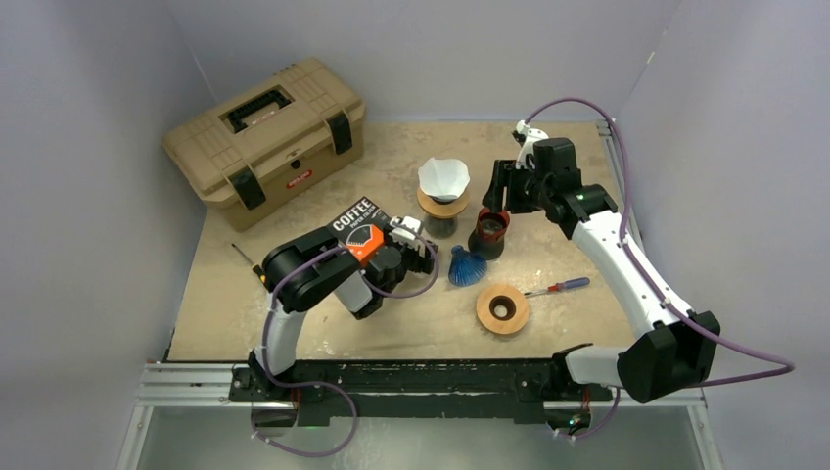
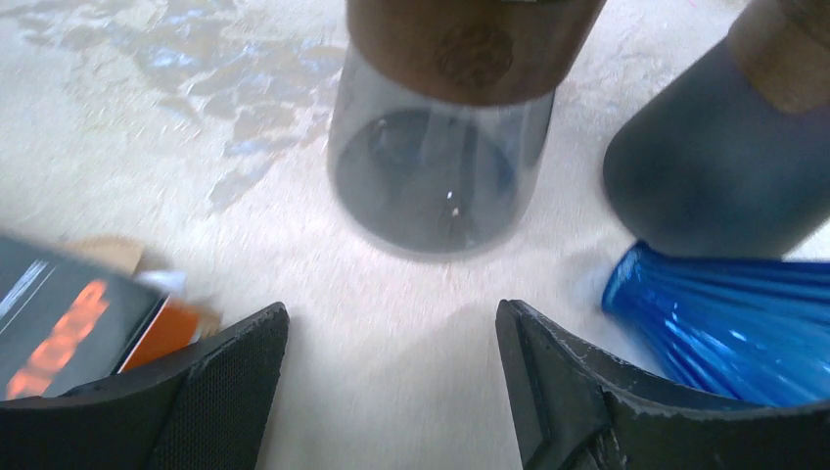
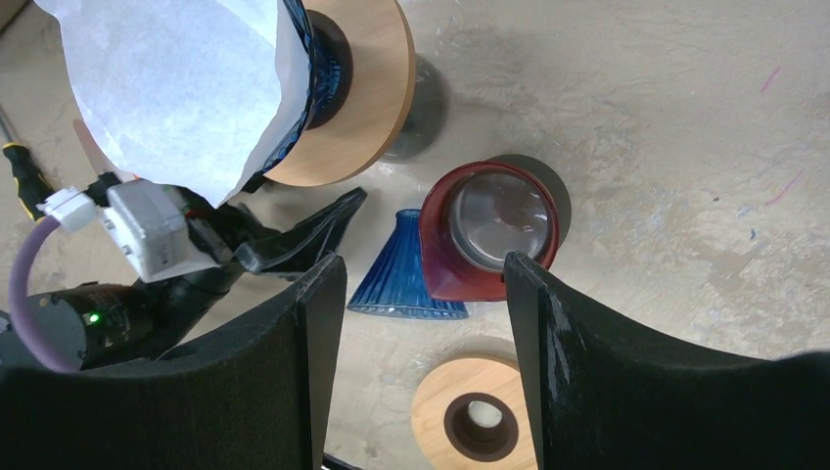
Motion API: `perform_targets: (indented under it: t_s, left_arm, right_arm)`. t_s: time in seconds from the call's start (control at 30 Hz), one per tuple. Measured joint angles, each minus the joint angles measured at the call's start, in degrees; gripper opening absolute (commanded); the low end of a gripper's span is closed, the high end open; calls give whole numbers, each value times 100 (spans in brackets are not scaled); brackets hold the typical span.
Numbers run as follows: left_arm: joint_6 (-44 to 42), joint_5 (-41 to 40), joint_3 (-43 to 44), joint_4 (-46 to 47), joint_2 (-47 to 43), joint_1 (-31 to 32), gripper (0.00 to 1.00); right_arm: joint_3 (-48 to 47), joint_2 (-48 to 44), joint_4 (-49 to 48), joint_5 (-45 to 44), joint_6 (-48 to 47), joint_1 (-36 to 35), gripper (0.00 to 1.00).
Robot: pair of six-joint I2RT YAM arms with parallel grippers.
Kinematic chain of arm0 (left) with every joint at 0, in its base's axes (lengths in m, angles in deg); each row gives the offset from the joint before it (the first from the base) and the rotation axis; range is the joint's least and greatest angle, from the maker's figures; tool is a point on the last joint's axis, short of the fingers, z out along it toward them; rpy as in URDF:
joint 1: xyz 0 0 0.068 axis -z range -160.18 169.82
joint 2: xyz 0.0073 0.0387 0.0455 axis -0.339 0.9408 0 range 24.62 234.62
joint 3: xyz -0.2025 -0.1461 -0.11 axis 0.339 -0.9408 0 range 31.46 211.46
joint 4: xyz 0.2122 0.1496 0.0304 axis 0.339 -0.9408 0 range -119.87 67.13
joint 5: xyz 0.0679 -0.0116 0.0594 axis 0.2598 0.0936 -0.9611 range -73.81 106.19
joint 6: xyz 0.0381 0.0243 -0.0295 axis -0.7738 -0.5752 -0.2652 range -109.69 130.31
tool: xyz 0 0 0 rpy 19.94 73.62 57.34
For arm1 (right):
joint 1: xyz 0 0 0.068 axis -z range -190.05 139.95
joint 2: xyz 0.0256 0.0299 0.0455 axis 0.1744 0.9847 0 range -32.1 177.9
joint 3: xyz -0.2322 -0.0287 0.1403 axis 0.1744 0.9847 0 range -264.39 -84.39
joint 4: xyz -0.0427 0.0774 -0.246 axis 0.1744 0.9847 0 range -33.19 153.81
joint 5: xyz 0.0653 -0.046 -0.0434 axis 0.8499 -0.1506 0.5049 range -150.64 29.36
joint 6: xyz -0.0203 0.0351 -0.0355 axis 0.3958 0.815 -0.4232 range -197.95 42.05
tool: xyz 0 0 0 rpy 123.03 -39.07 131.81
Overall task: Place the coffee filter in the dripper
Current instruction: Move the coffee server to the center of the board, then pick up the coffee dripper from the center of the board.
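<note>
The white paper coffee filter (image 1: 443, 177) (image 3: 176, 88) stands open-mouthed in a dark blue dripper (image 3: 326, 59) with a wooden collar (image 3: 370, 88), on top of a clear glass carafe (image 2: 431, 171). My left gripper (image 1: 426, 253) (image 2: 391, 313) is open just in front of that carafe, low over the table, with nothing between its fingers. My right gripper (image 1: 499, 196) (image 3: 423, 264) hangs open and holds nothing. It is above a red dripper (image 3: 489, 230) that sits on a dark carafe (image 1: 488, 235).
A blue ribbed glass cone (image 1: 467, 266) lies on its side by the left fingers. A wooden ring (image 1: 502, 308), a blue-handled screwdriver (image 1: 558, 287), a black coffee box (image 1: 358, 217) and a tan toolbox (image 1: 264, 137) lie around. Walls close in on three sides.
</note>
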Motion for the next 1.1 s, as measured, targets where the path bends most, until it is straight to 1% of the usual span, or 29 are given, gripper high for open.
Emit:
perform_targets:
  t_s: [0.27, 0.43, 0.53, 0.67, 0.83, 0.97, 1.1]
  left_arm:
    - [326, 52, -1241, -52, -1075, 35, 77]
    - [579, 339, -1679, -138, -1853, 232, 77]
    - [540, 643, -1899, 83, -2151, 435, 77]
    - [317, 970, -1989, 221, -2199, 702, 76]
    - [111, 824, -1921, 256, -2076, 935, 76]
    - [-17, 568, -1759, 483, -1641, 977, 75]
    - [-48, 422, -1502, 669, -1108, 977, 72]
  right_arm:
    - [2, 0, 0, -2, 17, 0, 64]
    - [2, 0, -2, -2, 15, 0, 64]
    - [9, 0, -7, -2, 13, 0, 64]
    - [20, 0, -11, 0, 13, 0, 64]
    - [20, 0, -13, 0, 11, 0, 64]
    - [20, 0, -13, 7, 7, 0, 64]
    - [20, 0, -13, 4, -9, 0, 64]
